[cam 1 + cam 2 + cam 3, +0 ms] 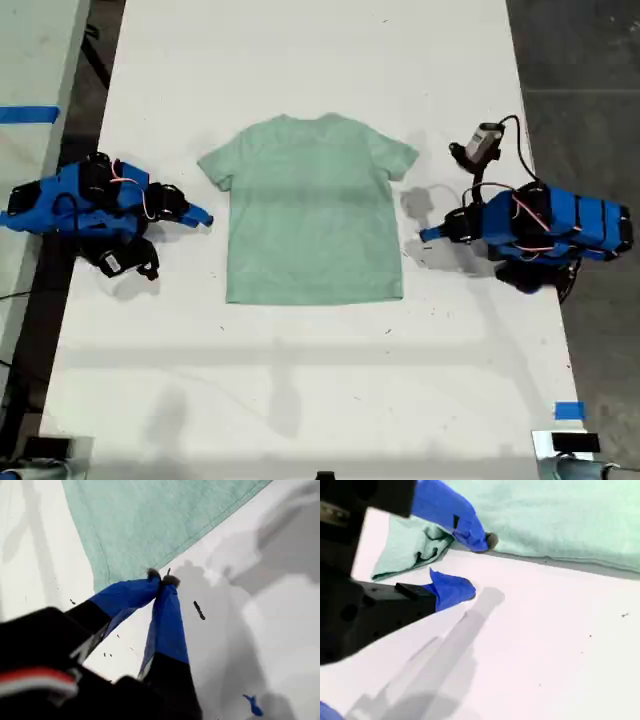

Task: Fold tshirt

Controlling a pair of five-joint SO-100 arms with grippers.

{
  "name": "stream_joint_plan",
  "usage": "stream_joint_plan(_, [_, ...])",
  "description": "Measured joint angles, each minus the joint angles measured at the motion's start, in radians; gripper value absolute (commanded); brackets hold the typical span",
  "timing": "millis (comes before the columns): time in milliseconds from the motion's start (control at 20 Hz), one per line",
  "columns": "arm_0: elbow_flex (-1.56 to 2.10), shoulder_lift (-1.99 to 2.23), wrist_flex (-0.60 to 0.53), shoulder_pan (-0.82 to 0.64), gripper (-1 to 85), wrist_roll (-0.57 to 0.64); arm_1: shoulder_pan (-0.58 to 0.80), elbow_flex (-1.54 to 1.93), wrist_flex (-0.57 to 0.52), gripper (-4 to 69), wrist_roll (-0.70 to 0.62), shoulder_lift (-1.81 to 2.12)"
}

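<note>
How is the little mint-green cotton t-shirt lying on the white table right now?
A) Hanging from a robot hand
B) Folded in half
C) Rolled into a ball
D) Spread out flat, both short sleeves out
D: in the exterior view the small pale mint-green cotton t-shirt lies open and flat on the white table, both sleeves sticking out, and no fold made yet.

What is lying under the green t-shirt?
The t-shirt lies flat on the white table; bare tabletop shows all around it. Nothing visibly bulges through the cloth, but the surface directly beneath is covered, so I cannot see it.
</note>
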Motion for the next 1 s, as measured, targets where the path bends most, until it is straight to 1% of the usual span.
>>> stream_joint_plan(50, [0.0, 0.0, 0.0, 0.0, 3.6, -0.002, 0.0, 0.0, 0.0, -1.3, 0.0, 0.0])
stream_joint_plan(100, [0.0, 0.0, 0.0, 0.031, 3.6, -0.054, -0.02, 0.0, -0.014, -1.3, 0.048, 0.0])
stream_joint_plan(150, [0.0, 0.0, 0.005, 0.055, 3.5, -0.158, -0.048, 0.0, -0.015, -1.3, 0.172, 0.0])
stream_joint_plan(200, [0.0, 0.0, 0.008, 0.067, 3.5, -0.235, -0.046, 0.0, -0.018, -1.3, 0.367, 0.0])
stream_joint_plan(250, [0.0, 0.0, 0.008, 0.063, 3.4, -0.261, -0.038, 0.0, -0.018, -1.3, 0.558, 0.0])
stream_joint_plan(300, [0.0, 0.0, 0.008, 0.058, 3.3, -0.268, -0.043, 0.0, -0.018, -1.3, 0.704, 0.0])
stream_joint_plan(350, [0.0, 0.0, 0.008, 0.058, 2.6, -0.272, -0.046, 0.0, -0.02, -1.3, 0.772, 0.0])
stream_joint_plan(450, [0.0, 0.0, 0.008, 0.06, 4.7, -0.278, -0.048, 0.0, -0.025, -1.2, 0.818, 0.003])
stream_joint_plan(500, [0.0, 0.0, 0.008, 0.06, 4.1, -0.284, -0.051, 0.0, -0.025, -1.2, 0.827, 0.003])
stream_joint_plan(600, [0.0, 0.0, 0.006, 0.06, 0.1, -0.307, -0.052, 0.0, -0.025, -1.2, 0.841, 0.003])
stream_joint_plan(650, [0.0, 0.0, 0.006, 0.058, 0.1, -0.313, -0.052, 0.0, -0.025, -1.1, 0.844, 0.003])
stream_joint_plan(850, [-0.003, 0.0, 0.005, 0.029, 0.0, -0.313, -0.066, -0.011, -0.025, -1.1, 0.845, 0.002])
stream_joint_plan(1000, [-0.037, -0.057, -0.015, -0.023, 0.0, -0.272, -0.064, -0.1, -0.025, -1.1, 0.805, -0.061])
